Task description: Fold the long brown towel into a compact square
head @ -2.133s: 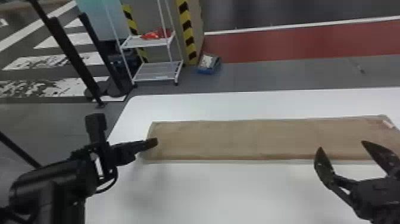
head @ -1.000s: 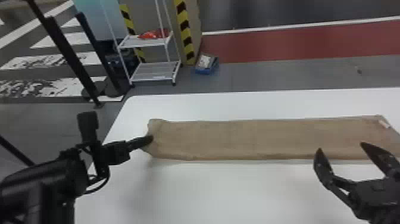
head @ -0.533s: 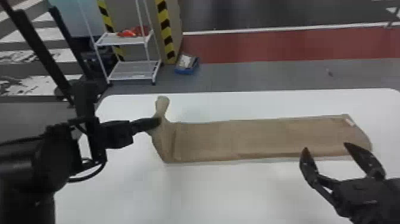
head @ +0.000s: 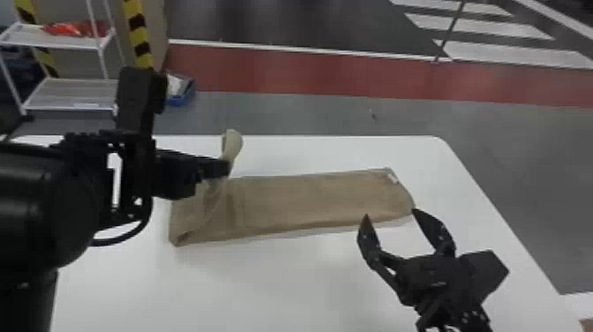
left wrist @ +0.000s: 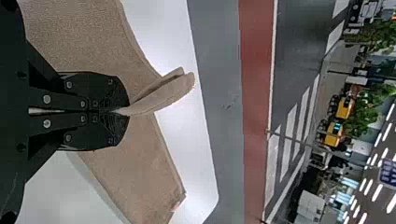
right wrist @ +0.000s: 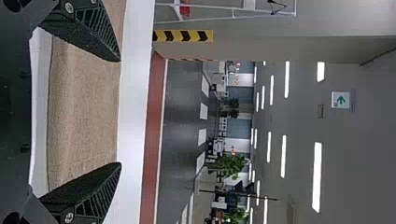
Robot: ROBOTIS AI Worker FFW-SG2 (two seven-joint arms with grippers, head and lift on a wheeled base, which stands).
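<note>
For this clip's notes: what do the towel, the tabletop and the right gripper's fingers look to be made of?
Towel: soft woven cloth, probably cotton, matte brown; it folds and droops easily.
Tabletop: smooth white board, perhaps laminate, with a faint sheen.
Right gripper's fingers: matte black, likely plastic or rubber, with ribbed sides; the look leaves it open.

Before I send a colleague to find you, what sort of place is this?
Probably an indoor hall for testing or demonstrations: ceiling lights, white crosswalk-like stripes on the floor and black-and-yellow hazard markings.
</note>
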